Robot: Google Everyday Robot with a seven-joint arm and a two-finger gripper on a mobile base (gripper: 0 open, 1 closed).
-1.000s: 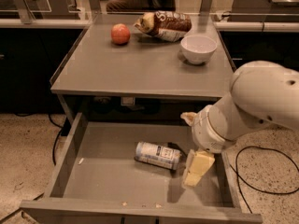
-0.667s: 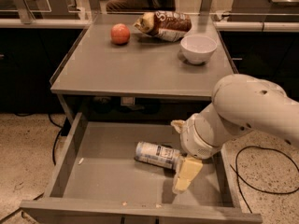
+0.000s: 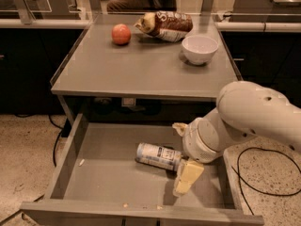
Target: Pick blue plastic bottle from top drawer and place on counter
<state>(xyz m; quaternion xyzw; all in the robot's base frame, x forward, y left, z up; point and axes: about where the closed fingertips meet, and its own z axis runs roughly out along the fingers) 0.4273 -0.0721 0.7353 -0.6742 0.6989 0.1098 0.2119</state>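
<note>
The blue plastic bottle (image 3: 157, 155) lies on its side in the middle of the open top drawer (image 3: 103, 178), its long axis running left to right. My gripper (image 3: 179, 157) hangs from the white arm (image 3: 254, 112) at the bottle's right end. It is open: one cream finger (image 3: 188, 175) reaches down in front of that end and the other (image 3: 178, 126) shows behind it. The bottle's right tip is partly hidden by the wrist. The grey counter (image 3: 141, 72) stands above the drawer.
On the counter's far side are a red apple (image 3: 121, 34), a brown snack bag (image 3: 164, 25) and a white bowl (image 3: 200, 48). A black cable (image 3: 247, 173) loops on the floor to the right of the drawer. Small crumbs lie on the drawer floor.
My arm and gripper have moved left and slightly down towards the bottle's right end. The bottle has stayed in place.
</note>
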